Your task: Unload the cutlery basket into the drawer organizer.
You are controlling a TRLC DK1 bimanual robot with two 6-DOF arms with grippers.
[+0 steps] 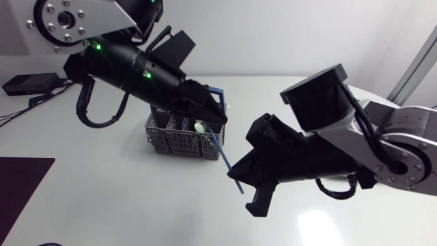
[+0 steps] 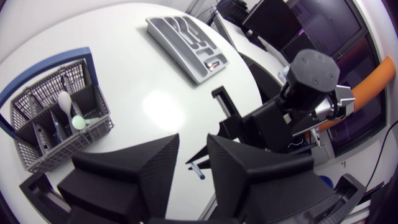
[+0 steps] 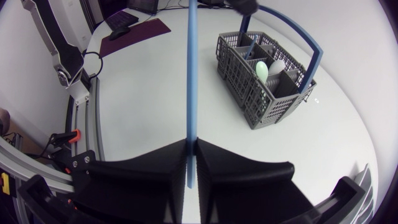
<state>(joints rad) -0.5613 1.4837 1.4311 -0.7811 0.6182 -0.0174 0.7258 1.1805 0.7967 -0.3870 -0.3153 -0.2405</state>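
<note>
The grey cutlery basket [image 1: 179, 141] with a blue handle stands mid-table and holds a white spoon [image 2: 64, 102] and a pale green spoon [image 2: 78, 122]. My right gripper [image 1: 235, 171] is shut on the lower part of a long blue utensil [image 1: 222, 152], held slanted to the right of the basket. In the right wrist view the blue utensil [image 3: 191, 74] runs straight out from between the fingers [image 3: 155, 163]. My left gripper [image 1: 213, 117] hangs over the basket's right end near the utensil's upper end, its fingers [image 2: 146, 163] apart. The grey drawer organizer [image 2: 186, 40] lies to the right of the basket.
A black device with cables [image 1: 27, 83] sits at the table's back left. A dark mat [image 1: 19, 183] lies at the left front. My right arm [image 1: 382, 147] stretches over the table's right side.
</note>
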